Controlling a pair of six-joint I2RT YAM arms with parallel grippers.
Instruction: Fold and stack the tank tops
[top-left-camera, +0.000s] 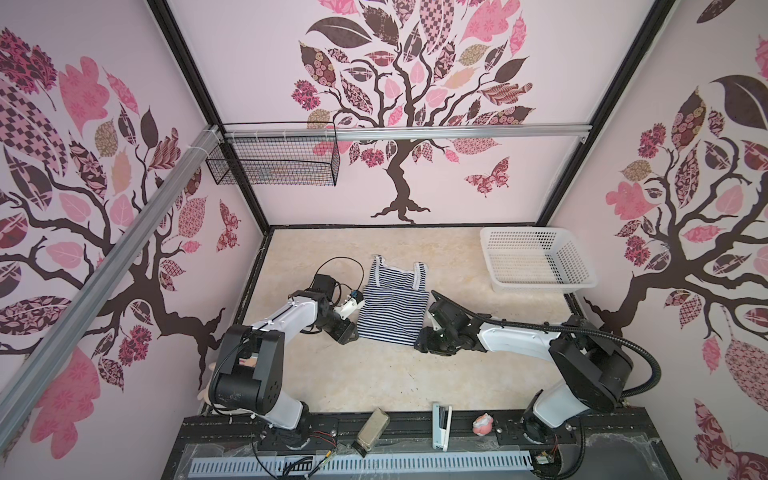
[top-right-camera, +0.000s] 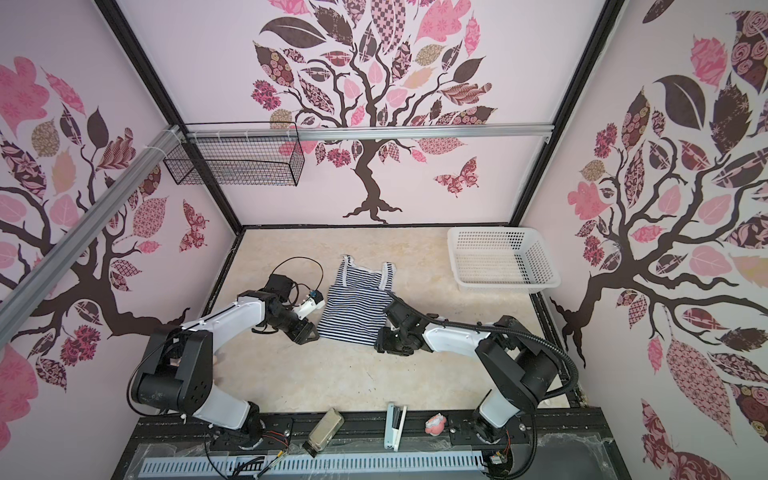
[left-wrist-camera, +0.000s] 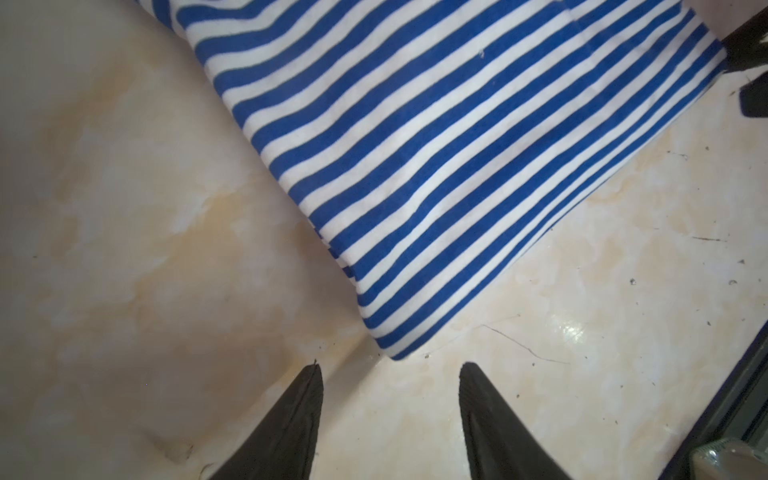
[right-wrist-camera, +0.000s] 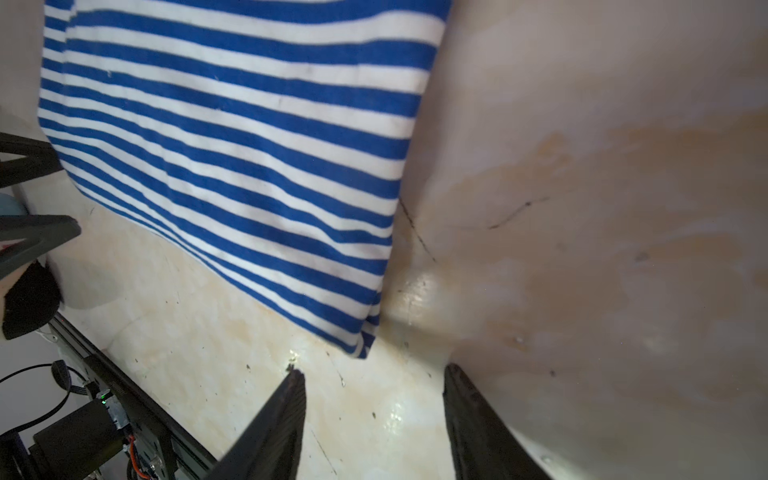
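while flat on the table (top-left-camera: 374, 374), tank top (top-left-camera: 392, 309) between released left pincer (left-wrist-camera: 391, 368) and released right pincer (right-wrist-camera: 374, 370), untouched.

The tank top (top-left-camera: 392, 309) is soft, matt knit cloth, the desk (top-left-camera: 374, 374) a smooth, glossy beige marble-look sheet (scuffed and specked with dirt), the basket (top-left-camera: 540, 286) white perforated plastic, the wire rack (top-left-camera: 282, 172) thin black metal mesh.

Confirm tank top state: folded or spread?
Spread: tank top lies full length on the table, straps and hem both showing.
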